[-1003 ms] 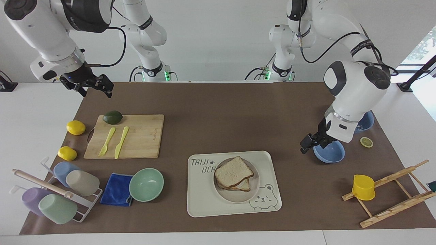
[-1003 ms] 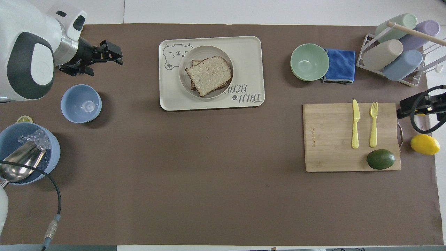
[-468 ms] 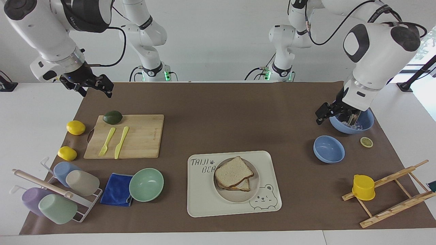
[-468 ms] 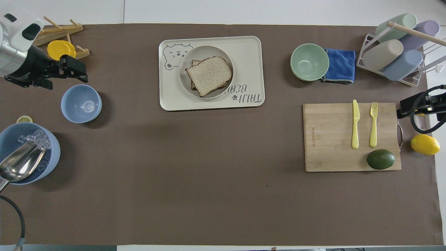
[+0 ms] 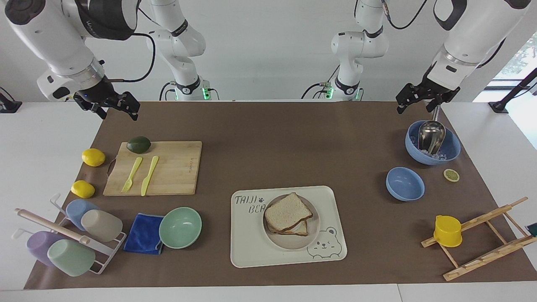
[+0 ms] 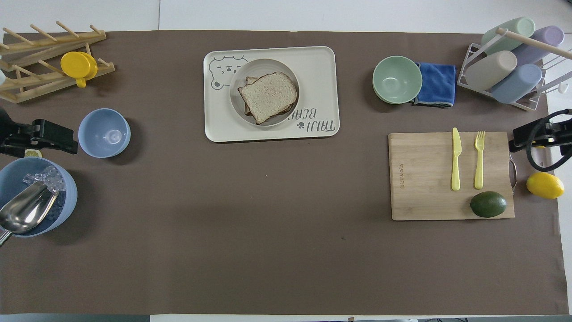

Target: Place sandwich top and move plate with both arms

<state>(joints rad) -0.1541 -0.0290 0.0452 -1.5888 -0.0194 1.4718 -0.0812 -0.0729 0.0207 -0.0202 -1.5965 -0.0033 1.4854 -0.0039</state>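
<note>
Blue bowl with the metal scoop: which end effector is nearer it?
Left. The left end effector hangs open high above the table near the scoop bowl; the right end effector hangs open near the cutting board.

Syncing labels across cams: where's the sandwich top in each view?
Facing view: sandwich top lies on the stacked sandwich on the plate, low centre of the picture, on the bear tray.
Overhead view: sandwich top on the plate, upper centre, same tray.
Shared landmark: the tray's TAIJI BEAR lettering beside the plate, toward the right arm's end.
</note>
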